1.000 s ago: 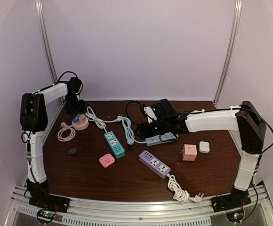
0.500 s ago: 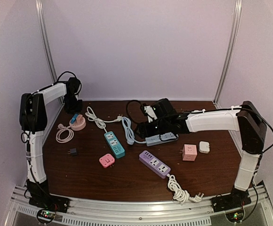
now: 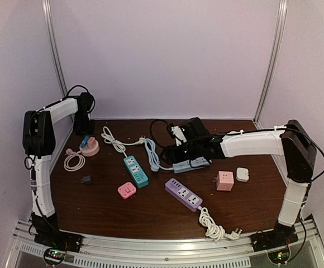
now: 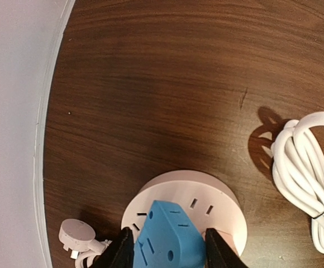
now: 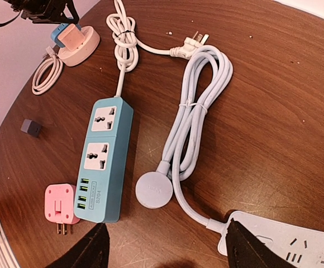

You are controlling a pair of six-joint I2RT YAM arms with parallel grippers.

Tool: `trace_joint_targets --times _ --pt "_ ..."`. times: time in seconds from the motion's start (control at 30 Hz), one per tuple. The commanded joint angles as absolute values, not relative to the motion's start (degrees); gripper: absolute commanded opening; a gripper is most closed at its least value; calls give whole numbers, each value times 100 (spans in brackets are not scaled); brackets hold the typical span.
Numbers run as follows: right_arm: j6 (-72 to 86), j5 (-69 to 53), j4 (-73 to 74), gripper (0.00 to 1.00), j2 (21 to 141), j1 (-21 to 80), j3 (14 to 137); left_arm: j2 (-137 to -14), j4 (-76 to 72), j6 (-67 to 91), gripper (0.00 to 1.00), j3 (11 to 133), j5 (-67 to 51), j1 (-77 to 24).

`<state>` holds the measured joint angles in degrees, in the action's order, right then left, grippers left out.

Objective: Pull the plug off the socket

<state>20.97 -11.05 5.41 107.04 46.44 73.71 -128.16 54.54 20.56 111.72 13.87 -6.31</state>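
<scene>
Our left gripper [image 4: 168, 252] has its fingers pressed to both sides of the blue plug [image 4: 167, 231], seated in the round pink socket [image 4: 212, 192] at the far-left corner of the table [image 3: 151, 218]; the pull is not yet made. Our right gripper [image 5: 170, 251] hangs wide open, empty

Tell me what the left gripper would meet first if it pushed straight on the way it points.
The left gripper would press onto the blue plug, which sits between its fingers, with the round pink socket right beneath. How near the palm is cannot be judged.
</scene>
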Motion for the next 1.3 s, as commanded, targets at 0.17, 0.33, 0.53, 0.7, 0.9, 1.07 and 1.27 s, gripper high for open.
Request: trace_joint_targets --times 0.17,0.33,0.53,0.7,0.9,1.07,1.27 --pt "2128 -1003 419 72 10573 4605 7260 -12971 5723 1875 30 11391 1555 -550" --pt "2121 -997 412 72 10574 4601 7231 -12973 5785 1943 23 11415 1232 -452" --pt "2144 -1044 361 72 10612 4605 7233 -12947 5941 2337 12 11551 364 -303" --pt "2178 -1097 287 73 10647 4605 7212 -12772 5904 3017 8 11288 -601 -296" --pt "2190 -1168 246 72 10693 4607 7178 -12094 5276 3699 6 9911 -1027 -502" --pt "2153 -1218 235 72 10751 4622 7259 -11607 4965 3856 6 9032 -1087 -864" --pt "2169 -1393 376 72 10996 4686 7723 -11140 4490 4116 6 8170 -1276 -1261"
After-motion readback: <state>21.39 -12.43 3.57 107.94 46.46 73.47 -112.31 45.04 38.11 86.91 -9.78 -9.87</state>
